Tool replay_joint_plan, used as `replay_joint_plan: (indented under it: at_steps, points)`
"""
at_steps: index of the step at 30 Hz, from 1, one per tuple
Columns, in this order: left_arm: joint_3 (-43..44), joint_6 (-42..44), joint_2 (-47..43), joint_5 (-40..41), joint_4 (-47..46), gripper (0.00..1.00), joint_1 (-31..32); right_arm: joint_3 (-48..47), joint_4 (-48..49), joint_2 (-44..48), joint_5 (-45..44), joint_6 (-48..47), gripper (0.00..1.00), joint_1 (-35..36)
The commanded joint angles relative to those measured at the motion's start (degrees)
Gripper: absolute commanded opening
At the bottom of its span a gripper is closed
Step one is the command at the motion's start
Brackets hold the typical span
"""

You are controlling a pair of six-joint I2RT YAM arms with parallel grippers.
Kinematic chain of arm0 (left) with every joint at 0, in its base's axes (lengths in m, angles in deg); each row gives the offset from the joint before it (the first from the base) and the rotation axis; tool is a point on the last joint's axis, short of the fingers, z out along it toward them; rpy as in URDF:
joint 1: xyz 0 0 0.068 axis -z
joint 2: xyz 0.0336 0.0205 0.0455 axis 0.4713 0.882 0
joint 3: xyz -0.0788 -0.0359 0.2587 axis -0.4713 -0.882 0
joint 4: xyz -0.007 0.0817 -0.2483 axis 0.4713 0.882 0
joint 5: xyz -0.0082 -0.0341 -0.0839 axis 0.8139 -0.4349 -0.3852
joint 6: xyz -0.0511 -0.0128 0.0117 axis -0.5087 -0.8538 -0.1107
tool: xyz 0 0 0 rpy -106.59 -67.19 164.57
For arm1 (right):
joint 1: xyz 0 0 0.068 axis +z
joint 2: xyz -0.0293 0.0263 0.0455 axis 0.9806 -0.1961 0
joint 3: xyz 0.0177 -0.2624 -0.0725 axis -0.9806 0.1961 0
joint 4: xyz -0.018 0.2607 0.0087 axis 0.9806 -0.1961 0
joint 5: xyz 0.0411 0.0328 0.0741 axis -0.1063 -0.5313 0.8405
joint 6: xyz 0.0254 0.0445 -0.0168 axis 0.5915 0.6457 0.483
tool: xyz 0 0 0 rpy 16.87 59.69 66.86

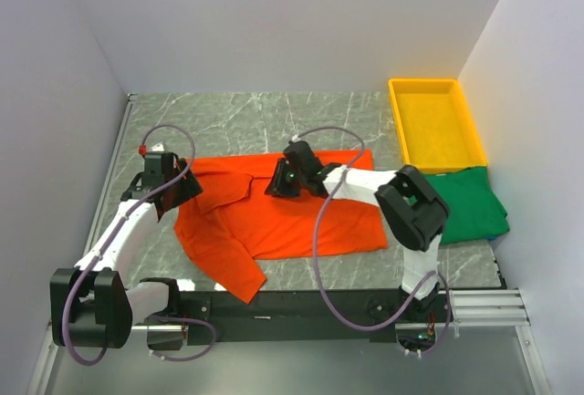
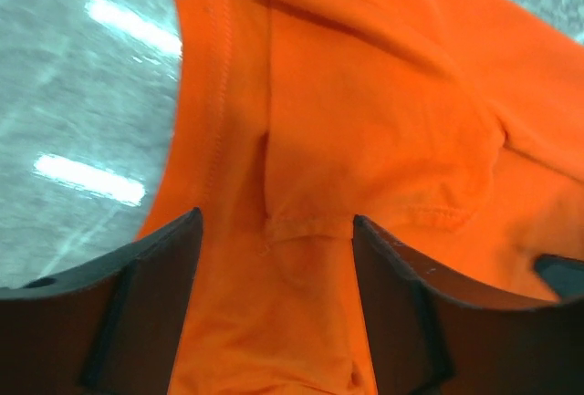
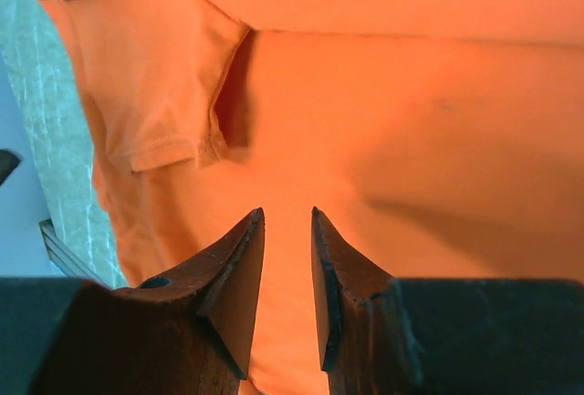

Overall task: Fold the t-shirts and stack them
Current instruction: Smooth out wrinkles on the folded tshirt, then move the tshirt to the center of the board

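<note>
My left pincer [image 2: 276, 222] gapes above the bright orange-red cloth t-shirt [image 1: 274, 222], my right pincer [image 3: 287, 213] barely parted, empty; a shallow pinch may bunch it

Orange-red t-shirt [image 1: 292, 217]: bright and short-sleeved, spread in front of me across the middle of the table [image 1: 228, 121], its length running left to right.
Its lie: mostly flat with soft wrinkles; one sleeve juts toward my near edge at the lower left.
Close on my left: a stitched edge curves against bare tabletop, with a fold beside it.
Close on my right: a hemmed short sleeve lies over the body.
Dark green t-shirt [image 1: 474, 203]: plain, gathered into a compact bundle at my far right, just nearer me than the yellow tray [image 1: 436, 121].
Stack: not yet made; the shirts lie side by side, and I cannot tell whether they touch.
</note>
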Motion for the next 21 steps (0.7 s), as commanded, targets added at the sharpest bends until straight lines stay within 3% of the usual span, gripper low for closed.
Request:
replay_joint_plan:
  at_steps: [1, 9, 15, 21]
  points:
    - [-0.3, -1.3, 1.1, -2.8, -0.2, 0.69, 1.4, 2.9, 1.4, 7.5, 0.5, -6.5, 0.35, -2.0]
    - [-1.0, -5.7, 4.8, -5.5, -1.4, 0.59, 2.6, 7.9, 8.3, 10.8, 6.3, -8.7, 0.34, -2.9]
    - [-3.4, -12.7, 4.5, -5.2, -4.2, 0.55, 2.6, 5.4, 15.3, 5.9, 12.0, -5.2, 0.35, -2.8]
    - [-8.9, -18.9, -0.9, 0.6, -9.2, 0.52, 2.6, 2.6, 21.2, 0.4, 16.2, -1.4, 0.34, -2.5]
